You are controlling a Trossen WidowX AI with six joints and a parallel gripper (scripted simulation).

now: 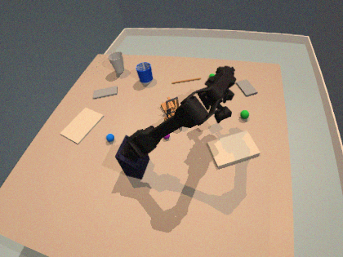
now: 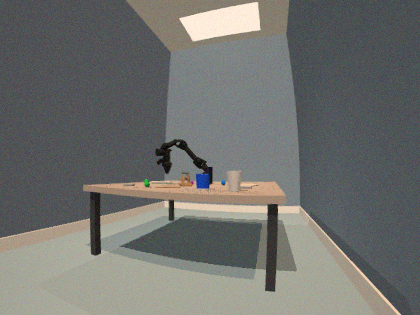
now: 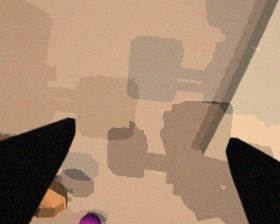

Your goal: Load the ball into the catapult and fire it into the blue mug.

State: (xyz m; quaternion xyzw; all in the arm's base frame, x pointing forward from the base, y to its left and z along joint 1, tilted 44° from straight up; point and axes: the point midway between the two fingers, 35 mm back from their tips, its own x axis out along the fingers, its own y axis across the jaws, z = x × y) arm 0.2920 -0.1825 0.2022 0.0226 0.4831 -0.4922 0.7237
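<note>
The orange catapult (image 1: pixel 167 104) (image 2: pixel 185 181) stands mid-table, partly behind the arm in the top view; an orange part of it (image 3: pixel 51 201) shows at the lower left of the wrist view. The blue mug (image 1: pixel 144 74) (image 2: pixel 203 181) stands upright beyond it. A purple ball (image 1: pixel 167 136) (image 3: pixel 90 219) lies near the catapult. A blue ball (image 1: pixel 110 138) (image 2: pixel 223 183) lies near the arm's base, and green balls (image 1: pixel 244 114) (image 1: pixel 211 77) lie on the far side of the catapult from it. Which ball is meant cannot be told. My gripper (image 2: pixel 167 170) (image 3: pixel 152 135) is open and empty, above the table.
A grey cup (image 1: pixel 117 64) (image 2: pixel 234 181) stands beside the mug. A thin brown stick (image 1: pixel 186 81) lies right of the mug. Grey slabs (image 1: pixel 105 92) (image 1: pixel 247 87), a pale flat board (image 1: pixel 82 125) and a thicker pale board (image 1: pixel 233 150) lie on the table.
</note>
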